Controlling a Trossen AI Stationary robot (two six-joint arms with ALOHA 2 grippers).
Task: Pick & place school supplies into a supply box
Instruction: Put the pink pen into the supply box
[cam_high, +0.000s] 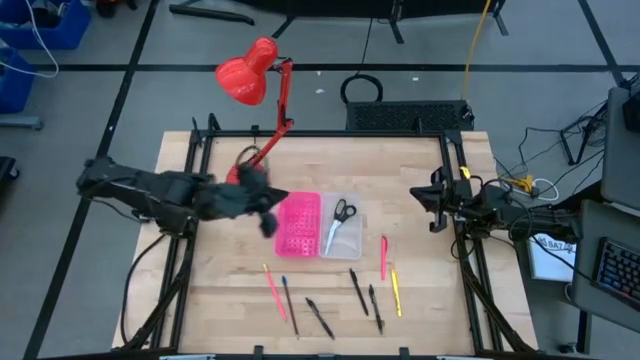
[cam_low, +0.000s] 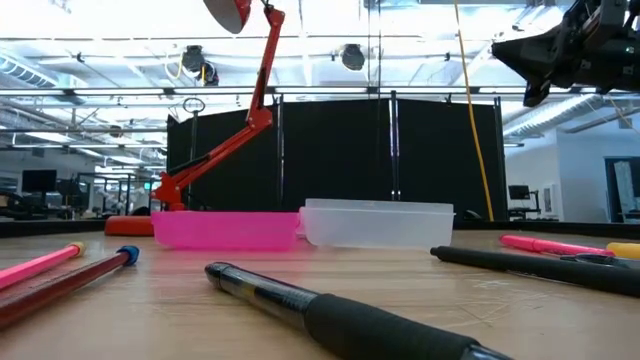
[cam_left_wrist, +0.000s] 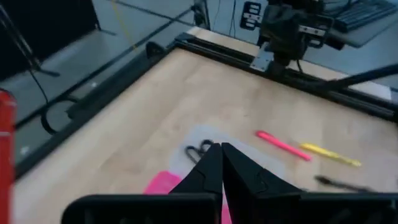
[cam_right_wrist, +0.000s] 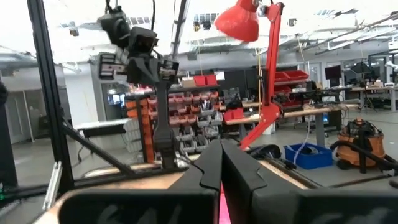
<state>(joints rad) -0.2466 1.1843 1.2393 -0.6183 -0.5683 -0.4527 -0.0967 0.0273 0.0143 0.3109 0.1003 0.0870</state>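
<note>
The clear supply box (cam_high: 341, 228) lies mid-table with the black-handled scissors (cam_high: 340, 212) inside it; the scissors' handles (cam_left_wrist: 199, 150) also show in the left wrist view. Several pens and pencils lie flat on the wood toward the near edge: a pink one (cam_high: 272, 290), a dark red one with a blue end (cam_high: 288, 298), black ones (cam_high: 320, 318) (cam_high: 358, 290), another pink one (cam_high: 383, 256) and a yellow one (cam_high: 396, 292). My left gripper (cam_left_wrist: 221, 150) is shut and empty, held above the pink tray's left side (cam_high: 268, 218). My right gripper (cam_right_wrist: 221, 148) is shut and empty, waiting at the table's right edge (cam_high: 432, 196).
The pink perforated tray (cam_high: 299, 225) lies against the clear box's left side. A red desk lamp (cam_high: 250, 75) stands at the far left, its base (cam_high: 243, 172) beside my left arm. A black frame (cam_high: 455, 160) rims the table. Bare wood lies near the left edge.
</note>
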